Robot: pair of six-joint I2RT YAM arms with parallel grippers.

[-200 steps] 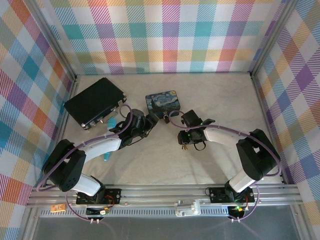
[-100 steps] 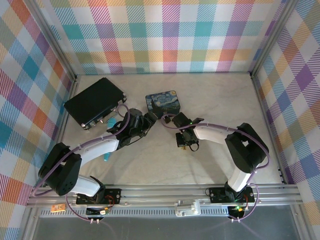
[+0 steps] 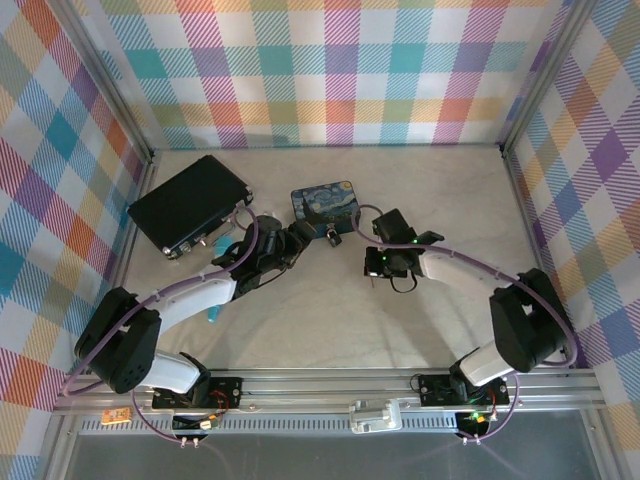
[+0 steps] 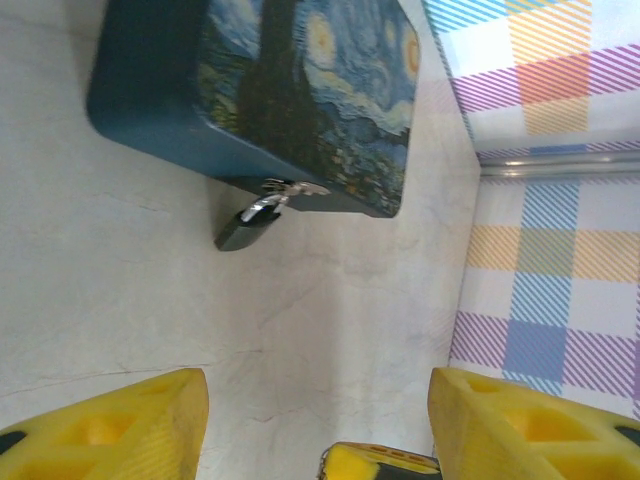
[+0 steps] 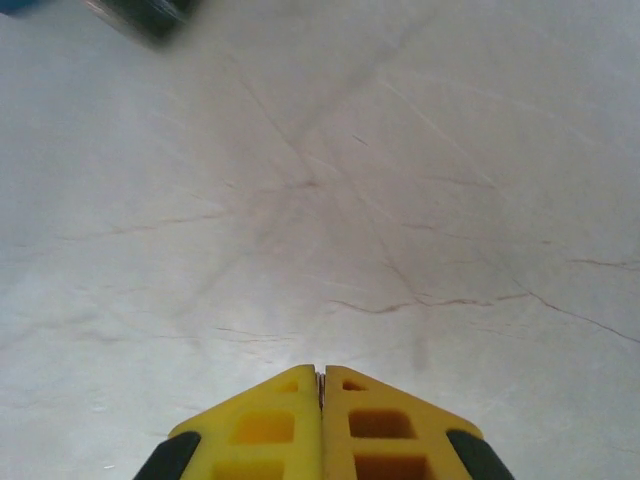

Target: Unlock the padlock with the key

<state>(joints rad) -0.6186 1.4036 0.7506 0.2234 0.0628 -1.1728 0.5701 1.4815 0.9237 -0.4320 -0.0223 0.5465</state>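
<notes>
The padlock (image 4: 248,224), a tiny dark body with a silver shackle, hangs on the hasp of the blue Starry Night tin (image 4: 300,90). In the top view the padlock (image 3: 331,237) lies just in front of the tin (image 3: 323,202). My left gripper (image 4: 320,425) is open and empty, aimed at the padlock from a short way off, and shows as the left gripper (image 3: 297,241) beside it. My right gripper (image 5: 321,375) is shut, with a thin grey sliver, the key, pinched between its pads. It hovers over bare table at the right gripper (image 3: 373,272), right of the padlock.
A black case (image 3: 188,204) lies at the back left. A light-blue stick (image 3: 214,316) lies under the left forearm. Plaid walls close the table on three sides; metal corner posts stand at the two back corners.
My right gripper shut on the key, then lifted off the spot where the key lay. The left gripper hardly moved.
</notes>
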